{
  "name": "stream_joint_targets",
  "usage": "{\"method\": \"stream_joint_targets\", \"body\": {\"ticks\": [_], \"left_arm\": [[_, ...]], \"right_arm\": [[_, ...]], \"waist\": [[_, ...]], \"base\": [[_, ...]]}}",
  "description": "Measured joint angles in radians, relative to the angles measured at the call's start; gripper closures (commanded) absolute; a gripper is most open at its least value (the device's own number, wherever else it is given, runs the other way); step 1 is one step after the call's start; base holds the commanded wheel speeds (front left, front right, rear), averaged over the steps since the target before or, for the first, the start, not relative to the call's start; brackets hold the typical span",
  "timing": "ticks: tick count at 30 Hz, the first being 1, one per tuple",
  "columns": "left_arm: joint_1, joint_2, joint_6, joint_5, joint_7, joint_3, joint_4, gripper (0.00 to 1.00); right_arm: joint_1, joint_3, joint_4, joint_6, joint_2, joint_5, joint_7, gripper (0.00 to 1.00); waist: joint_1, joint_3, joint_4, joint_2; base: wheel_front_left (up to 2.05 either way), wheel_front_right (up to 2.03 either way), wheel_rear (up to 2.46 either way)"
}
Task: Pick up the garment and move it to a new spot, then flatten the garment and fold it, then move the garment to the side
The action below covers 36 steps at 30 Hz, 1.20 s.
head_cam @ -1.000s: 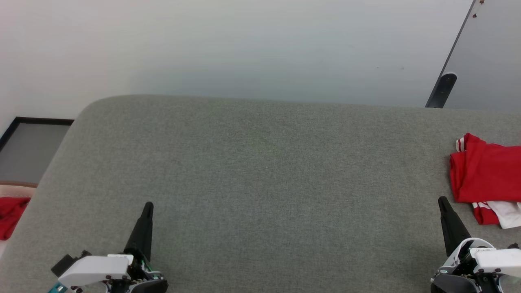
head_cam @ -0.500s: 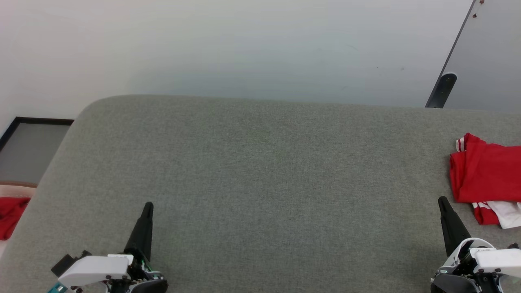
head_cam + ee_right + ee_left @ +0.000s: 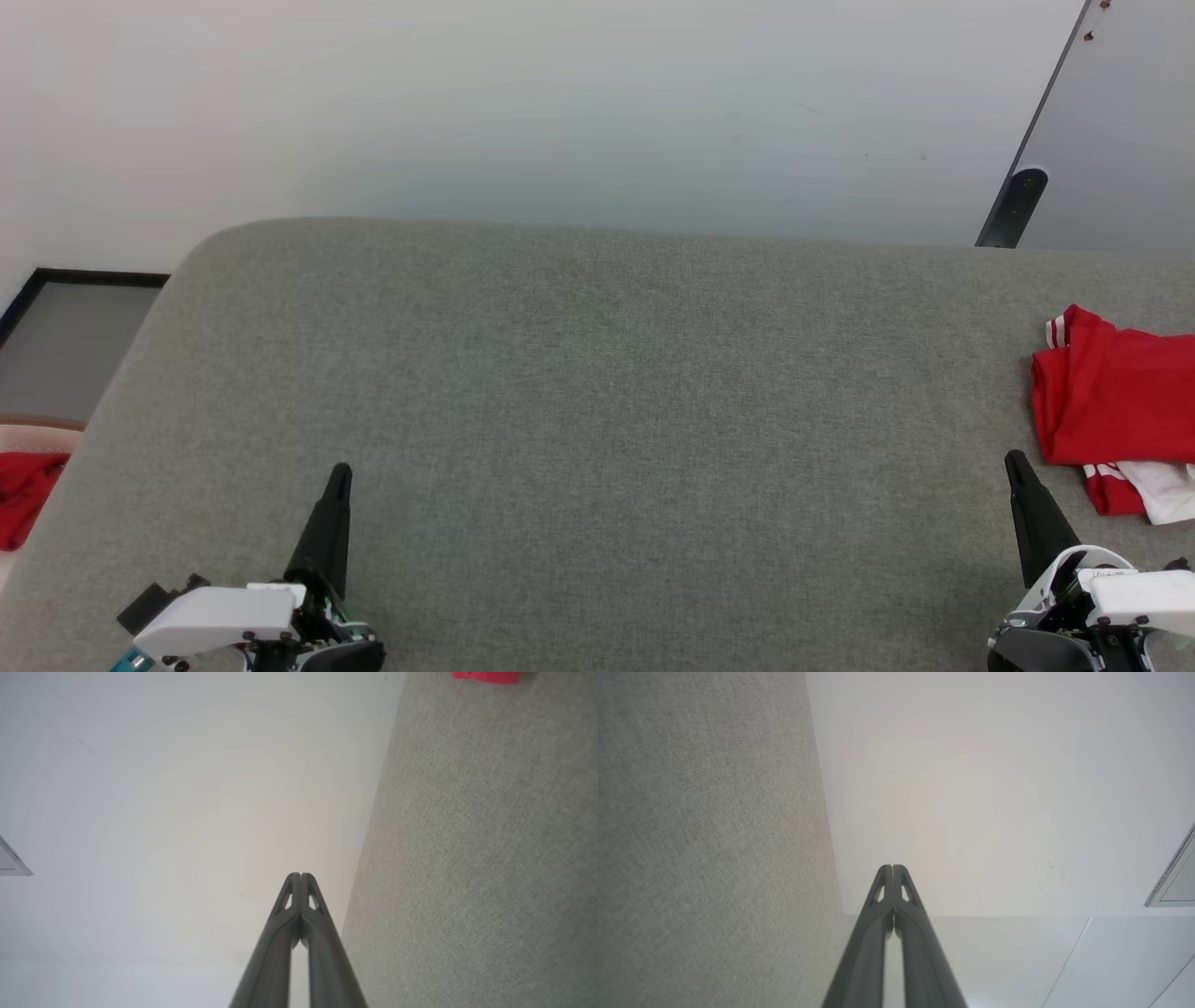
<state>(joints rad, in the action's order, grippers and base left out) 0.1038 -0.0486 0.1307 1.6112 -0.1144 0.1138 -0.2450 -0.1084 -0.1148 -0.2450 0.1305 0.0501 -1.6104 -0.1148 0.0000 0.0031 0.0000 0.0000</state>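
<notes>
While the garment (image 3: 1111, 401) is lying folded at the far right of the grey padded surface (image 3: 597, 420), the right gripper (image 3: 1013, 459) is hovering near it, not touching; left gripper (image 3: 341, 471) is sitting well apart; both are showing fingers pressed together, gripping nothing; small red cloth (image 3: 23, 495) is lying off the surface's left edge.

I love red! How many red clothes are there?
2: a red-and-white jersey at the right edge of the grey fabric surface; a red cloth beyond its left edge. Both are cut off, so more may hide.
</notes>
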Motion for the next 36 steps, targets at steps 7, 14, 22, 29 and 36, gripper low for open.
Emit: {"method": "stream_joint_targets", "body": {"ticks": [7,14,22,29,36], "left_arm": [[0.0,0.0,0.0,0.0,0.0,0.0,0.0,1.0],[0.0,0.0,0.0,0.0,0.0,0.0,0.0,1.0],[0.0,0.0,0.0,0.0,0.0,0.0,0.0,1.0],[0.0,0.0,0.0,0.0,0.0,0.0,0.0,1.0],[0.0,0.0,0.0,0.0,0.0,0.0,0.0,1.0]], "right_arm": [[0.0,0.0,0.0,0.0,0.0,0.0,0.0,1.0],[0.0,0.0,0.0,0.0,0.0,0.0,0.0,1.0],[0.0,0.0,0.0,0.0,0.0,0.0,0.0,1.0],[0.0,0.0,0.0,0.0,0.0,0.0,0.0,1.0],[0.0,0.0,0.0,0.0,0.0,0.0,0.0,1.0]], "waist": [[0.0,0.0,0.0,0.0],[0.0,0.0,0.0,0.0],[0.0,0.0,0.0,0.0],[0.0,0.0,0.0,0.0],[0.0,0.0,0.0,0.0]], "base": [[0.0,0.0,0.0],[0.0,0.0,0.0],[0.0,0.0,0.0],[0.0,0.0,0.0],[0.0,0.0,0.0]]}}
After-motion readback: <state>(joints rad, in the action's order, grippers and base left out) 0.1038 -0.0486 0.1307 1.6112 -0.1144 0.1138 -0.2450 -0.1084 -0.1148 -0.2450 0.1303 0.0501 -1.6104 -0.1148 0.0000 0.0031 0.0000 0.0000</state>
